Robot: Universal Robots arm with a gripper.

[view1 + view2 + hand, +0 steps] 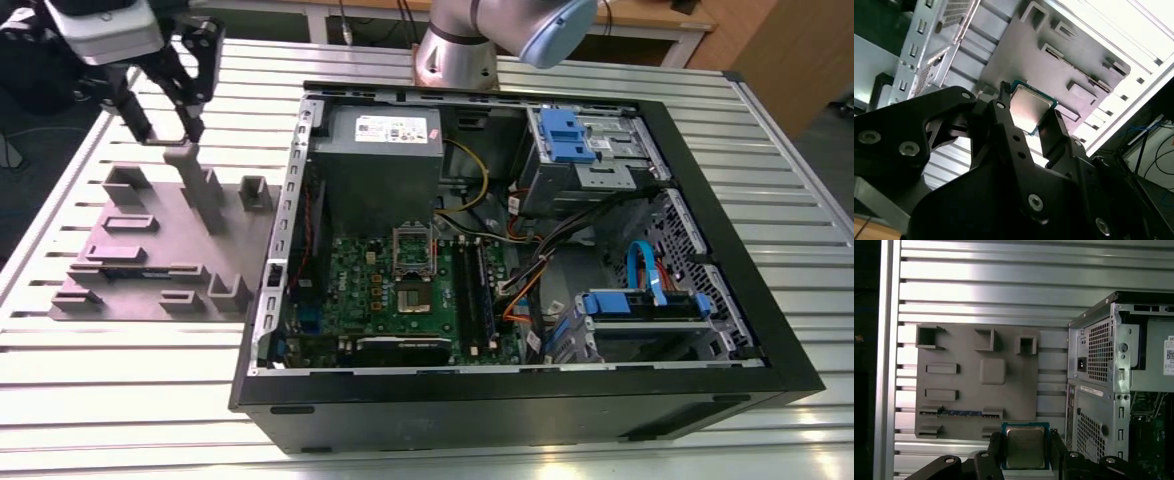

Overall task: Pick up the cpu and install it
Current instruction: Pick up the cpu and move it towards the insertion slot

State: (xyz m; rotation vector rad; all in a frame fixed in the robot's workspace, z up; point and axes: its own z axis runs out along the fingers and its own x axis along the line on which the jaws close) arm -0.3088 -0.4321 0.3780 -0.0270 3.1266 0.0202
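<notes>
End effector [167,125] | pointing down | clamped on cpu [1026,448] | above fixture block [969,385]

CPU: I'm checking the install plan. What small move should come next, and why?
Probably carry it toward the open case: the gripper holds the cpu by its edges above the grey fixture, and the motherboard lies to the exterior view's right.
</notes>
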